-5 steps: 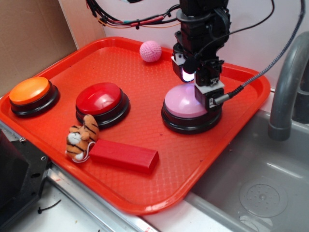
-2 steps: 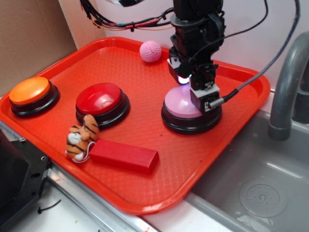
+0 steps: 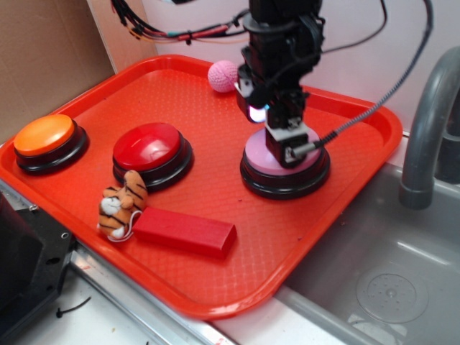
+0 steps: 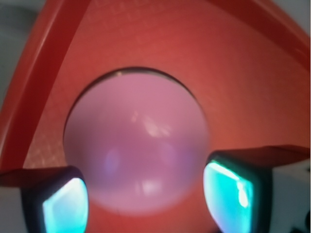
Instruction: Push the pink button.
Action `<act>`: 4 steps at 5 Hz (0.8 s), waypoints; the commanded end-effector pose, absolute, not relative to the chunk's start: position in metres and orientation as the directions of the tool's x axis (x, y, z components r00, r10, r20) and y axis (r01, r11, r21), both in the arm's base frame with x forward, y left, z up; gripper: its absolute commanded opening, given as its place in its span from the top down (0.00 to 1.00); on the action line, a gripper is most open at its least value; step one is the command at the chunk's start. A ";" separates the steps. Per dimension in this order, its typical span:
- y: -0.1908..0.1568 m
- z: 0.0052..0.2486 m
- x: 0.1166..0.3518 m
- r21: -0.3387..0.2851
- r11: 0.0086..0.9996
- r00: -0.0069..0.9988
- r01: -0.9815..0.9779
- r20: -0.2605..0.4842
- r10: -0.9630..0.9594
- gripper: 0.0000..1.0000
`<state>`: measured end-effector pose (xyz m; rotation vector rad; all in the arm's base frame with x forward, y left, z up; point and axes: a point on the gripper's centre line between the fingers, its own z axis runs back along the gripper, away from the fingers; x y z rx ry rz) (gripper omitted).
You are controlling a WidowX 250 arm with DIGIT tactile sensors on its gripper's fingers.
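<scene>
Your fingers [image 3: 287, 147] hover above the pink button [image 3: 267, 159].
They've shifted left across the dome, parted, gripping nothing; no press looks underway.

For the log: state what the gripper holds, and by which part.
Nothing is held. The gripper sits over the pink button with fingers spread apart on either side of the dome.

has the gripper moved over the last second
Yes. Against the pink button, which stays put on the tray, the gripper has shifted left in the exterior view, toward the small pink ball.
</scene>
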<state>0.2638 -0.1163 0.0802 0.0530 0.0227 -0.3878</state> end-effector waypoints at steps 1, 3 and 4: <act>-0.132 0.126 0.271 0.059 0.916 0.912 0.396 0.094 -0.400 0.00; -0.134 0.147 0.266 0.068 0.924 0.918 0.377 0.105 -0.382 0.00; -0.133 0.156 0.263 0.056 0.920 0.912 0.388 0.117 -0.392 0.00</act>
